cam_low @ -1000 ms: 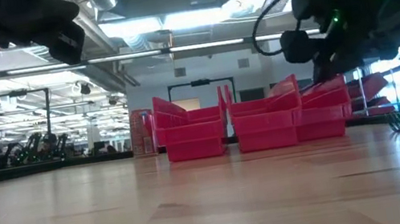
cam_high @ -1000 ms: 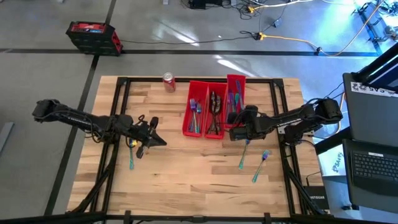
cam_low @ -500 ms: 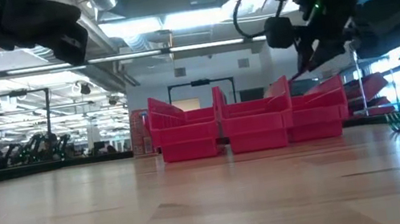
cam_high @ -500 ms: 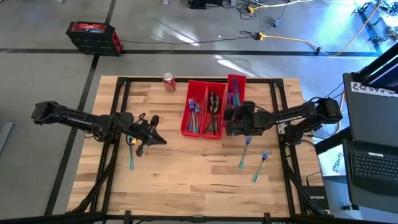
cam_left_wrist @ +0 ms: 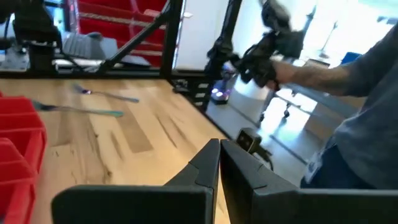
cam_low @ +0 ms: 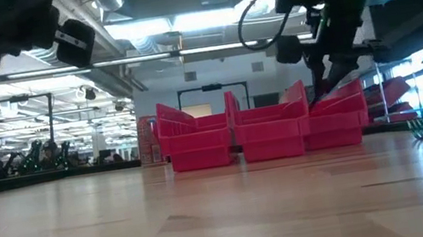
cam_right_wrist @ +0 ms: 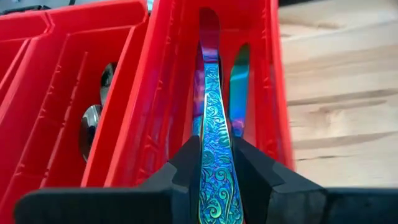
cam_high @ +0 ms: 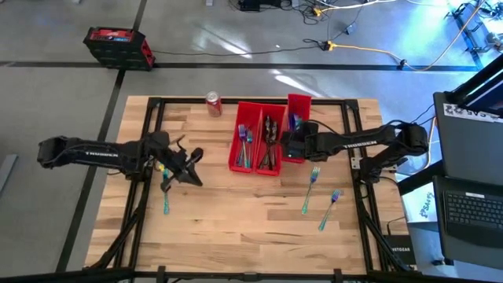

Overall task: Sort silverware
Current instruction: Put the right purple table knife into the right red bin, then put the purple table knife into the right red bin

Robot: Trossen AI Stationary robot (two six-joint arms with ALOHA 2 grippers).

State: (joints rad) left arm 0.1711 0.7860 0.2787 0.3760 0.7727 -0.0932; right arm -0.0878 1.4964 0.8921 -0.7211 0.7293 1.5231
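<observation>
Right end effector (cam_right_wrist: 217, 180): clamps a knife (cam_right_wrist: 214, 134) lengthwise over the right bin (cam_right_wrist: 273, 81), lined up for dropping among other knives.
Left end effector (cam_left_wrist: 219, 163): clenched empty, waiting above desk (cam_high: 228, 212).

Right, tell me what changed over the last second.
The right claw, shut on an iridescent knife, shifted only slightly over the rightmost red bin. The three bins slid a little leftward during the move. The left claw remained shut and empty, shifting only slightly near its fork. The two forks on the right side of the table stayed put.
</observation>
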